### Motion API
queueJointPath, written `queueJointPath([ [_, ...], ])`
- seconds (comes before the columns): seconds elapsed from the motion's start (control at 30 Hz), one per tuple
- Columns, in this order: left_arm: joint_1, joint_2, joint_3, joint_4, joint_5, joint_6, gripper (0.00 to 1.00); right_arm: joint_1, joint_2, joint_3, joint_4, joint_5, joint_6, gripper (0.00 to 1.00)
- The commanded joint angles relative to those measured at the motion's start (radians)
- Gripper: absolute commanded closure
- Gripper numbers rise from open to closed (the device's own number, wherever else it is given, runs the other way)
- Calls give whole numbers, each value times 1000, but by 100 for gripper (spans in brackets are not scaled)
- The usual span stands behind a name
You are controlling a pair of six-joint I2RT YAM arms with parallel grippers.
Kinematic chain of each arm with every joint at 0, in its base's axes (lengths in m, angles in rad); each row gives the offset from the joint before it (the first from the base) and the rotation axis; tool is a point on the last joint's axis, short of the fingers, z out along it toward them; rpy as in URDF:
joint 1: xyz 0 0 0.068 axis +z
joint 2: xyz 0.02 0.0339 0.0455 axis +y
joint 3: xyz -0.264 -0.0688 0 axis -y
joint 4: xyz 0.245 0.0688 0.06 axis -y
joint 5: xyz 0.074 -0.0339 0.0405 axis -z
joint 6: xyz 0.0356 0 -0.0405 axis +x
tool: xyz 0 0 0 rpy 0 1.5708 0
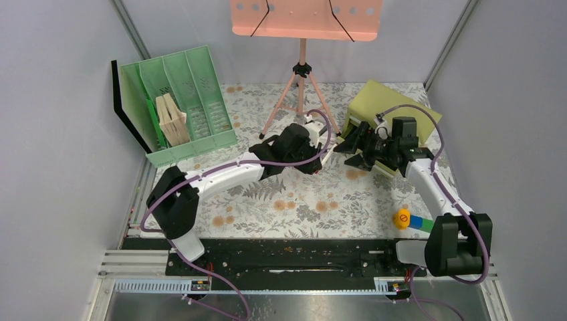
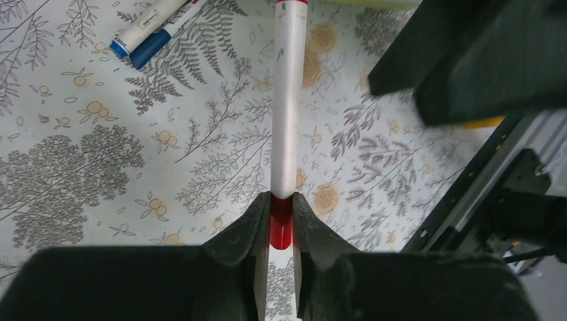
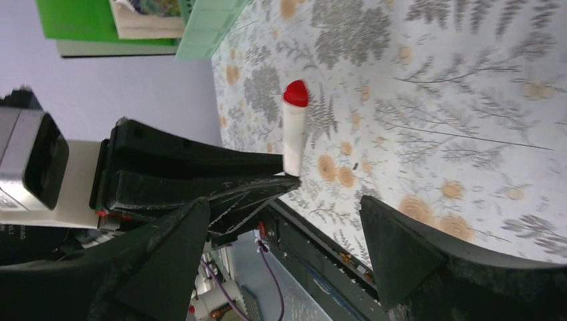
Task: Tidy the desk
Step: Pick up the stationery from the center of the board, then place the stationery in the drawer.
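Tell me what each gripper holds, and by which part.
Left gripper clamps a white, red-capped plastic marker at its red band; right gripper holds nothing.

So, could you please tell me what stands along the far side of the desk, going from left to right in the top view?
Green file organizer → pink music stand → yellow-green box.

1. The marker had a smooth white plastic barrel and a glossy red end.
2. The desk looked matt, possibly printed cloth.
3. The file rack was pale green perforated plastic.
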Motion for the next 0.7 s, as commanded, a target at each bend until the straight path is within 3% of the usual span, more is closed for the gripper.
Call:
queueJointPath([
  [0.0, 10, -40, 20, 114, 51, -117, 100, 72, -9, -6, 180, -50, 114, 13],
  [0.17, 11, -43, 24, 165, 83, -140, 100, 109, 43, -4, 241, -51, 163, 29],
  [0.33, 12, -64, -1, 214, 99, -152, 100, 110, 63, 38, 188, -35, 127, 39],
  [0.53, 12, -76, -22, 219, 106, -160, 99, 110, 88, 61, 185, -40, 116, 67],
  [0.67, 12, -87, -49, 239, 100, -177, 92, 110, 95, 64, 199, -65, 104, 83],
])
